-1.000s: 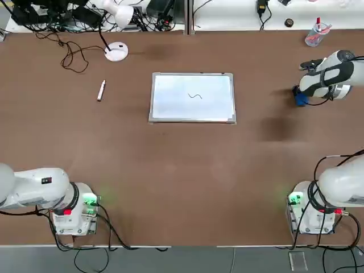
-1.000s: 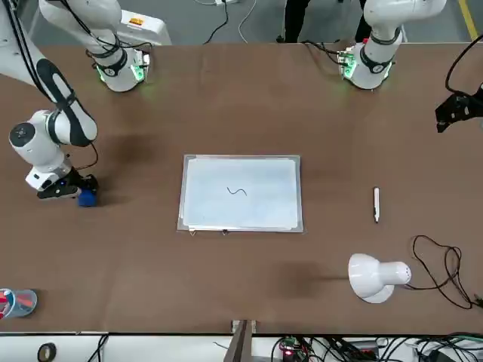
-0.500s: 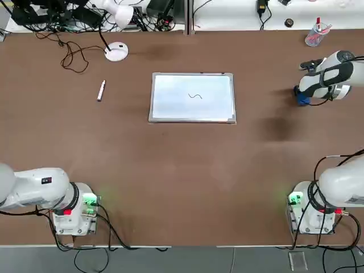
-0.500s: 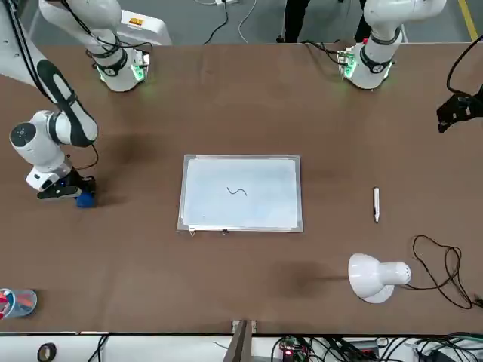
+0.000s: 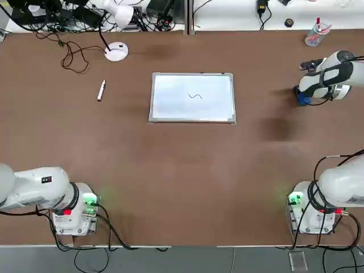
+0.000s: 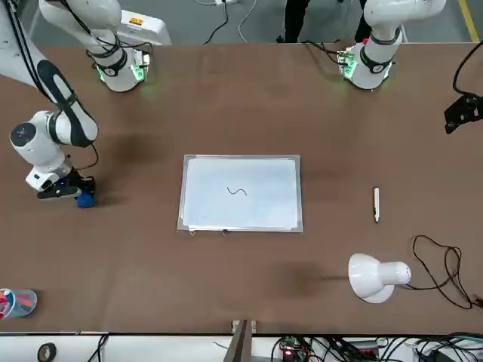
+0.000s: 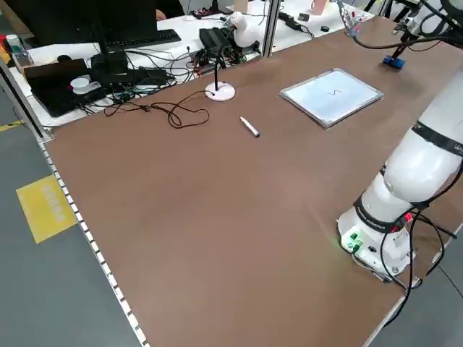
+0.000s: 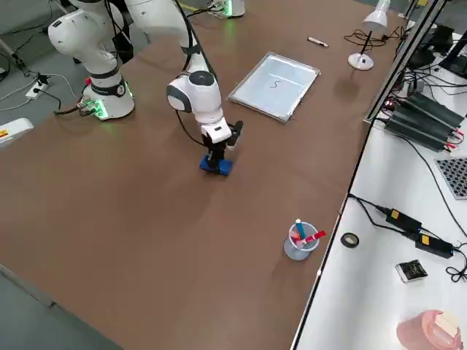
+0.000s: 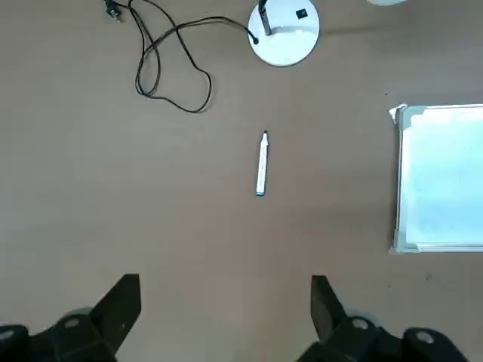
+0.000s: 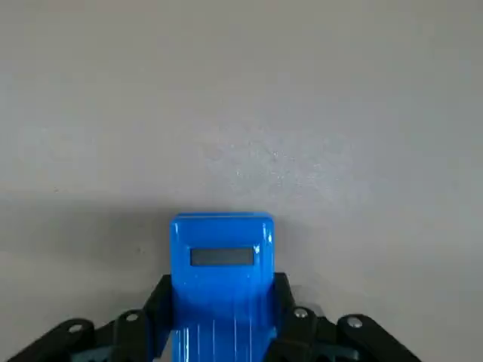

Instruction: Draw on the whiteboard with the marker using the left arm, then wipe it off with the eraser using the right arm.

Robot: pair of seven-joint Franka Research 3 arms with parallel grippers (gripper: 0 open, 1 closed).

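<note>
The whiteboard (image 5: 192, 97) lies flat mid-table with a small dark squiggle (image 5: 195, 95) on it. The white marker (image 5: 101, 90) lies on the table to the board's left, also seen as the marker (image 9: 261, 164) in the left wrist view. My left gripper (image 9: 223, 309) hovers well above the marker, open and empty; the front view shows the left gripper (image 6: 462, 113) at its right edge. At the table's right side my right gripper (image 5: 302, 95) is low over the table, shut on the blue eraser (image 10: 223, 264), whose free end sticks out beyond the fingers.
A white desk lamp (image 5: 116, 52) with a looping black cord (image 5: 71, 57) stands behind the marker. A clear cup with red items (image 5: 314, 35) sits at the back right, beyond the eraser. Cables and equipment line the bench behind the table.
The right gripper has closed its fingers on the blue eraser. The left gripper has drifted slightly outward, away from the board. The board and the marker have not moved.
</note>
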